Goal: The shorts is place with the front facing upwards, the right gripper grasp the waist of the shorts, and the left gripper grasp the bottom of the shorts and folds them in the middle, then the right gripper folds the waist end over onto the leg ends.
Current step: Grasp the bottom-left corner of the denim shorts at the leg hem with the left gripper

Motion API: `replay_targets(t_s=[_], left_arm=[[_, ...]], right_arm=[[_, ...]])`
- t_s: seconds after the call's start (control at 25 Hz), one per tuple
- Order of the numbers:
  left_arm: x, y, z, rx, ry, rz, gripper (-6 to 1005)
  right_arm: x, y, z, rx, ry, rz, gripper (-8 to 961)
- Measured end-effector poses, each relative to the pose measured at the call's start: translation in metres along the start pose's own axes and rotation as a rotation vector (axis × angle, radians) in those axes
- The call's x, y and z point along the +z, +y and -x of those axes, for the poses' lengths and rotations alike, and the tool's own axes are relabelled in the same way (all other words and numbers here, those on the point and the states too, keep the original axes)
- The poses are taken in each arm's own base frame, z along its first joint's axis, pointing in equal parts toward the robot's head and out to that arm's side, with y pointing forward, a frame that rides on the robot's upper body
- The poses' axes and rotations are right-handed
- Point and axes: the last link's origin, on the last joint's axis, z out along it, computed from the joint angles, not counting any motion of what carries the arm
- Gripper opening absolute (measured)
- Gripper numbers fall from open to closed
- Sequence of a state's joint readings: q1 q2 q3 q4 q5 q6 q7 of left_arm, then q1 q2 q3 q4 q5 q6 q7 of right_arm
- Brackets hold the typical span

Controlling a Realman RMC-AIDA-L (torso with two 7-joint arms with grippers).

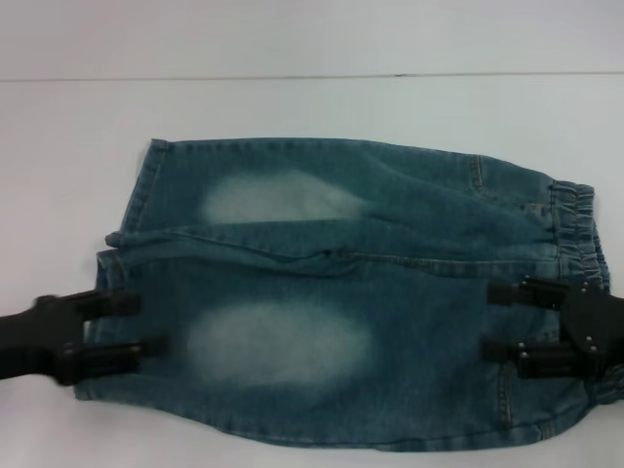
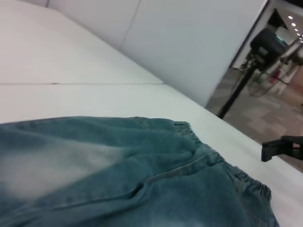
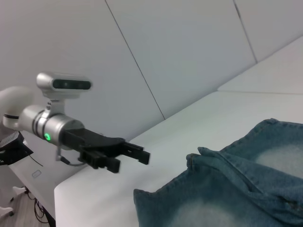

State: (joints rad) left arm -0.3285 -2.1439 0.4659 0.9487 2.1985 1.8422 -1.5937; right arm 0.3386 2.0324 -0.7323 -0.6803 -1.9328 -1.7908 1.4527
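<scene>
1. Two grippers sit nearest, one at each end of the shorts (image 1: pixel 341 292), over the leg closest to the robot. The left gripper (image 1: pixel 117 327) has its fingers spread apart above the hems (image 1: pixel 102 283); the right gripper (image 1: pixel 507 320) is likewise parted over the cloth just inside the waist (image 1: pixel 580 224).
2. Neither has pinched any denim that I can see, so I judge both to be poised and released, with no grasp made.
3. Shorts lie flat and unfolded on the white table (image 1: pixel 292 97), front up, hems toward the robot's left, puckered waistband toward its right. Nothing of the folding looks done: the lengthwise fold and the waist-over-hems fold are both left.
4. Farther back, the other leg lies flat, with a small crease running along the middle seam.
5. Hard to make out: whether the lower fingertips touch the fabric or hover just above it. Part of the right gripper's body covers the near end of the waistband, and the shorts' waist end is cut off at the right of the head view.
</scene>
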Motion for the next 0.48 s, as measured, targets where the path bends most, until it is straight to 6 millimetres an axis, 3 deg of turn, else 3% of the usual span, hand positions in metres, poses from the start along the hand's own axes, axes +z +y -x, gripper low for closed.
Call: replay_targets(t_s=[0.24, 0.48], left_arm=[[-0.034, 0.003, 0.008, -0.074, -0.021, -0.043, 845], [-0.043, 0.002, 0.015, -0.128, -0.099, -0.081, 845]], right_arm=[[-0.002, 0.001, -0.002, 0.006, -0.002, -0.007, 944], [-0.001, 0.001, -0.003, 0.009, -0.001, -0.008, 945]])
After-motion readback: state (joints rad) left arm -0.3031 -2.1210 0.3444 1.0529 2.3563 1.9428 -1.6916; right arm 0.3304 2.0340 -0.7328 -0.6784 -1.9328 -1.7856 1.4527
